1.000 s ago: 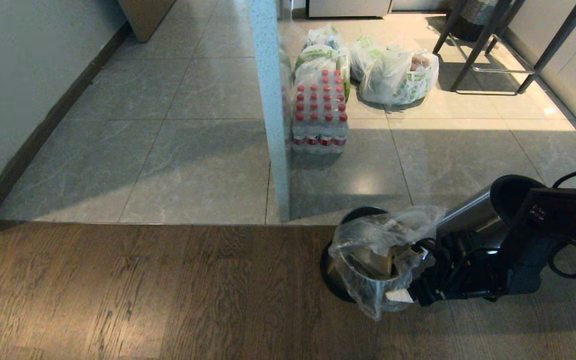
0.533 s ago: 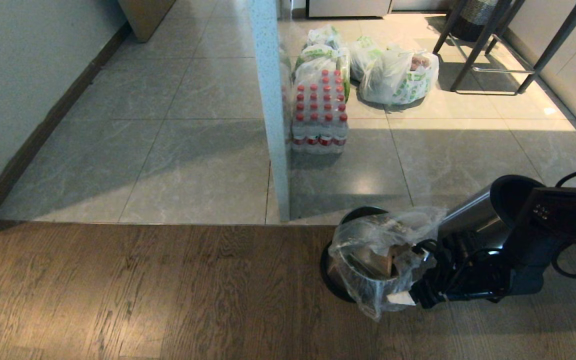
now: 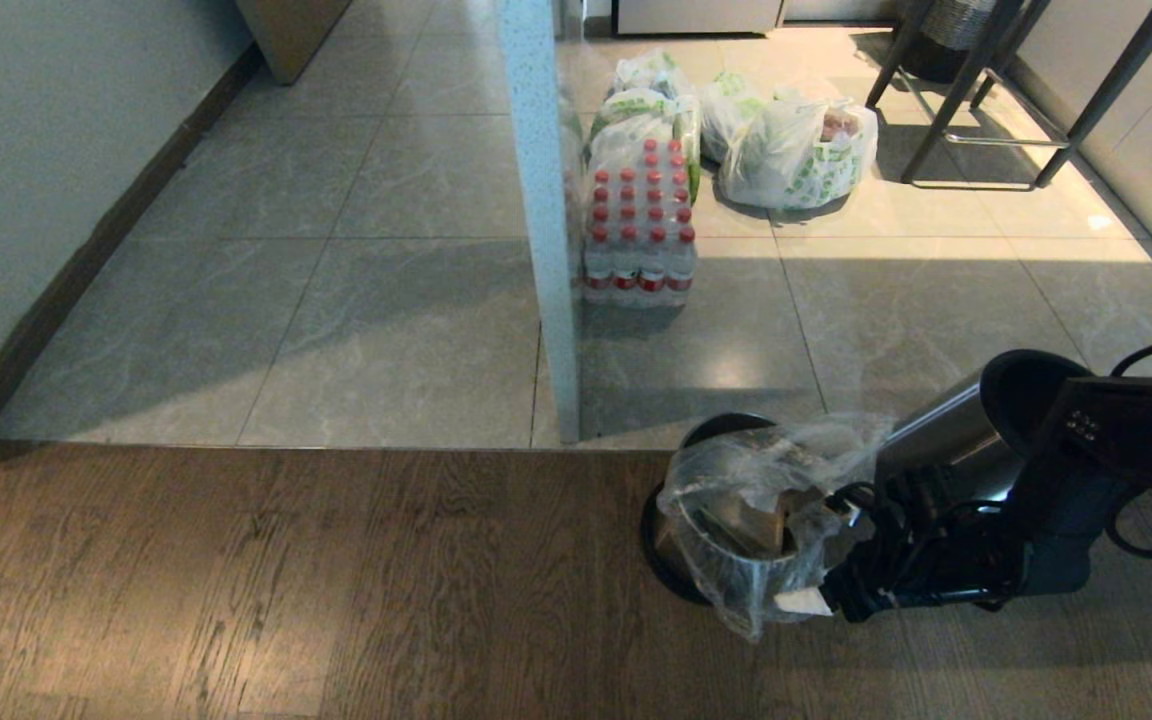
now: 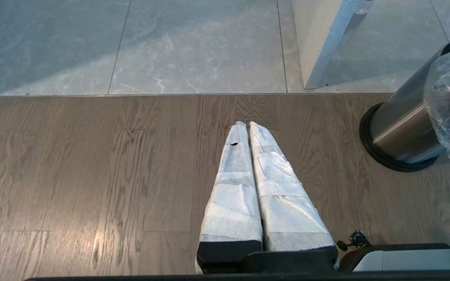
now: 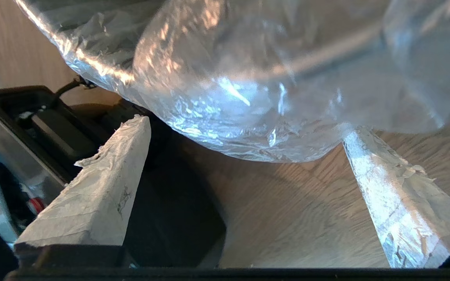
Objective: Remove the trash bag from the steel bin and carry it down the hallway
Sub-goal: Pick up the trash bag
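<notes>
Wood-plank flooring (image 3: 286, 580) carries the steel bin (image 3: 736, 570) at 5 o'clock, where the thin, slippery, light trash bag (image 3: 766, 480) is best pinched at its bunched overhang by the wide-open right gripper (image 5: 244, 128); the left gripper (image 4: 247, 125) is kept closed.

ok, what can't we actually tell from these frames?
- Right claw contact with trash bag: head view, a white finger shows beside the bag; wrist view, plastic hangs between open fingers, touching unclear.
- Steel bin inside: crinkled plastic blurs the contents.
- White grocery bags: contents too small.
</notes>
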You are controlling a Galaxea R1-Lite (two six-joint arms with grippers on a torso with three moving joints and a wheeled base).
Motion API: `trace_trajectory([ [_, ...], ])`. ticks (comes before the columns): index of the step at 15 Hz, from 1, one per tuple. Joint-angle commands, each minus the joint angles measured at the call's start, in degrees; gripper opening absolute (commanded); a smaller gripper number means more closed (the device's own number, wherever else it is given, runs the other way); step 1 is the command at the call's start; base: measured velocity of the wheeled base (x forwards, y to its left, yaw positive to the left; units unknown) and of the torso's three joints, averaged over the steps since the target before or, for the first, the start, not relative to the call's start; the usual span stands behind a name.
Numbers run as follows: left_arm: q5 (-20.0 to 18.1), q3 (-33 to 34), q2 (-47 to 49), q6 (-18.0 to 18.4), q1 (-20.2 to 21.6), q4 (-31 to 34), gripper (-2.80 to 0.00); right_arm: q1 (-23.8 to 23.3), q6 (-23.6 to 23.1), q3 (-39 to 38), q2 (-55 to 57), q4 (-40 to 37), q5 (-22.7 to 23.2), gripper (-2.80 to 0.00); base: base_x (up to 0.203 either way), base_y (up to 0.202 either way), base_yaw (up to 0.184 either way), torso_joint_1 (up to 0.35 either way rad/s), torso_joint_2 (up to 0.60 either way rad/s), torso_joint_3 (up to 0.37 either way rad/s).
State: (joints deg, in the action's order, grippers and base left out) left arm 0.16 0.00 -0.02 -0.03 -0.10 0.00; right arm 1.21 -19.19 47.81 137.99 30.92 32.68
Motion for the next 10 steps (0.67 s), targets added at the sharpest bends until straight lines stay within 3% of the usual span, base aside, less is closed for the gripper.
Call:
trace_trajectory([
  [1,0.0,0.1,0.0,-0.1,0.0,0.0,-2.80,0.0,0.8,-0.2,-0.1,0.2,0.2,0.00,0.000,0.000,0.000,0.000,0.00,0.000],
  [10,0.0,0.0,0.0,-0.1,0.0,0.0,-2.80,-2.0,5.9,-1.3,-0.3,3.1,2.9,0.00,0.000,0.000,0.000,0.000,0.00,0.000],
])
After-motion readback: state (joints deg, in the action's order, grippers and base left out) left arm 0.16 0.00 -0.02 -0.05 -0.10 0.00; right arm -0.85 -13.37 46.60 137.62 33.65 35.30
